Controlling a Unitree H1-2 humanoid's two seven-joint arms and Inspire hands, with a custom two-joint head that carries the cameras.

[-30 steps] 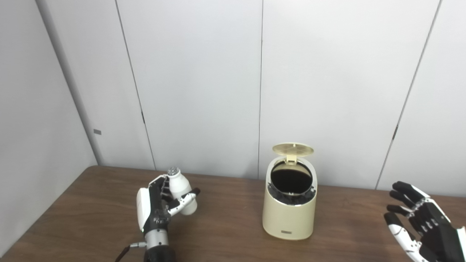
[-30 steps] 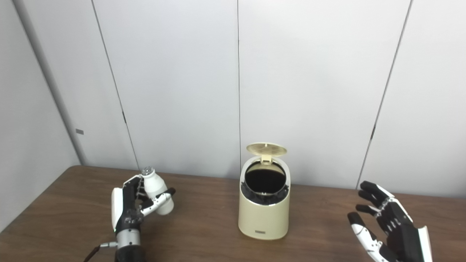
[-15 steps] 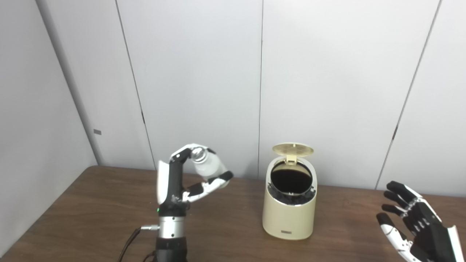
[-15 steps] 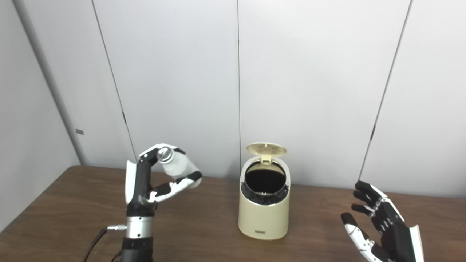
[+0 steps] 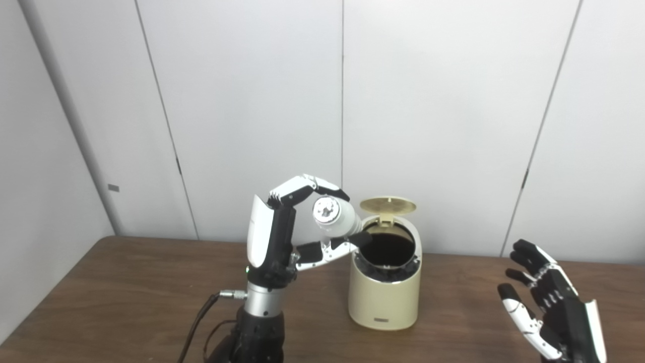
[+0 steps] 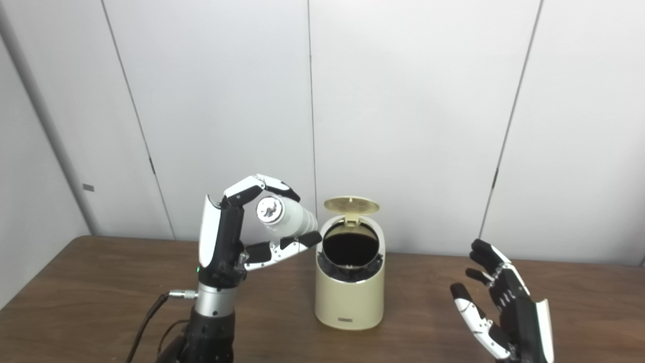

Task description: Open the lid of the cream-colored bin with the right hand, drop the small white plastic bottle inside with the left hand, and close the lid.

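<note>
left hand [image 5: 282, 237] grips the white bottle [image 5: 335, 222], tilted, raised beside the rim of the cream bin [image 5: 385, 297]; lid [image 5: 388, 204] stands open; right hand [image 5: 554, 312] empty, fingers spread, above the table [image 5: 126, 287]

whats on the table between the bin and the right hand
Nothing: in both eye views only bare brown table shows between the cream bin and the open right hand.

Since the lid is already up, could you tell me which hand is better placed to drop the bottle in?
The left hand: it holds the bottle beside the bin opening. The right hand is open, off to the side.
</note>
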